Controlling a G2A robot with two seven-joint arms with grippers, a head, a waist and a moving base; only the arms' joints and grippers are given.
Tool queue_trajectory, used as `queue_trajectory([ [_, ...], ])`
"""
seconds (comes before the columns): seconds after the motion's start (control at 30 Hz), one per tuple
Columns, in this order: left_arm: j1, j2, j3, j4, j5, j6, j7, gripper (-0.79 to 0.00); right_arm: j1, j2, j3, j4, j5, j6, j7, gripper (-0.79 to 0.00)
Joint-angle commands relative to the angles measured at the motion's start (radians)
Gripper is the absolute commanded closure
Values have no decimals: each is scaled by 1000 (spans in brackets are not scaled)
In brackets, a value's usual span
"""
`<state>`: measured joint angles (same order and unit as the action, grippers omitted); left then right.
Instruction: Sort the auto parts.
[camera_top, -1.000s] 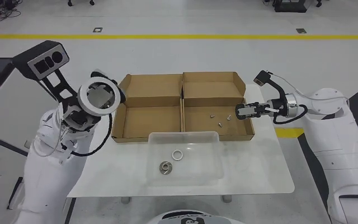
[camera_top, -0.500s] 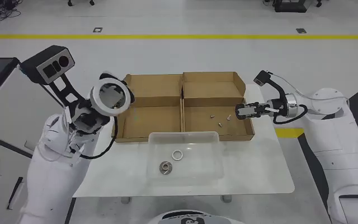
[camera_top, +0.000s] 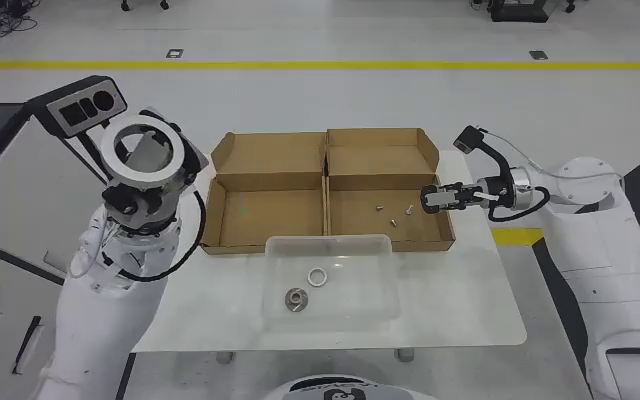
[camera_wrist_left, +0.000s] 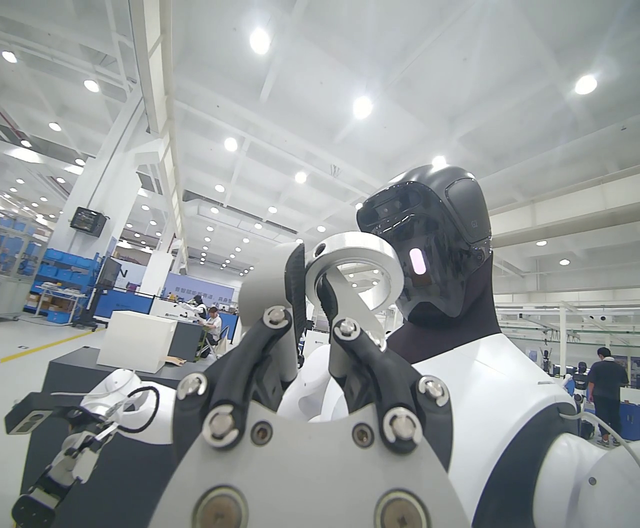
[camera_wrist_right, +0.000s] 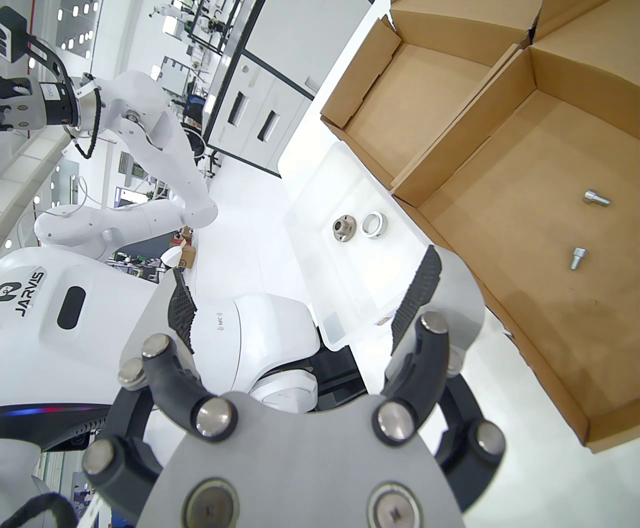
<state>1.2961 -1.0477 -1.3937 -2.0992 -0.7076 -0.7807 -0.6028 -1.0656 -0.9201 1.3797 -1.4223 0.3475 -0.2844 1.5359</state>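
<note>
Brushed silver metal: one smooth collar ring (camera_wrist_left: 360, 245) with a small round hole bored in its rim. My left gripper (camera_wrist_left: 310, 275) pinches its wall between ribbed black pads and holds it aloft beside the table's (camera_top: 470, 300) left edge.

Corrugated brown cardboard: two shallow open boxes side by side at the table's back. I log the left box (camera_top: 260, 215) and the right box (camera_top: 350, 222). The right one holds small socket-head bolts lying on their sides, one (camera_wrist_right: 596, 198) near another (camera_wrist_right: 577, 257).

Clear plastic: a rectangular tray (camera_top: 330, 243) in front of the boxes. It holds a flanged round hub (camera_wrist_right: 344, 227), and just beside that a plain bright ring (camera_wrist_right: 372, 224).

My right gripper (camera_wrist_right: 300, 300) has its fingers spread wide and sits at the right box's outer wall.
</note>
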Motion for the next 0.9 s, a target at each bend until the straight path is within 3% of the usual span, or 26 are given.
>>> queue_trajectory([
  [0.0, 0, 0, 0, 0, 0, 0, 0, 0, 0, 0, 0, 0, 0, 0, 0, -785],
  [0.47, 0, 0, 0, 0, 0, 0, 0, 0, 0, 0, 0, 0, 0, 0, 0, -785],
  [0.63, -39, -2, -23, 19, 49, 68, 10, 0, 0, 0, 0, 0, 0, 0, 0, -785],
  [0.87, -78, 9, -15, 103, 223, 202, -182, 0, 0, 0, 0, 0, 0, 0, 0, -785],
])
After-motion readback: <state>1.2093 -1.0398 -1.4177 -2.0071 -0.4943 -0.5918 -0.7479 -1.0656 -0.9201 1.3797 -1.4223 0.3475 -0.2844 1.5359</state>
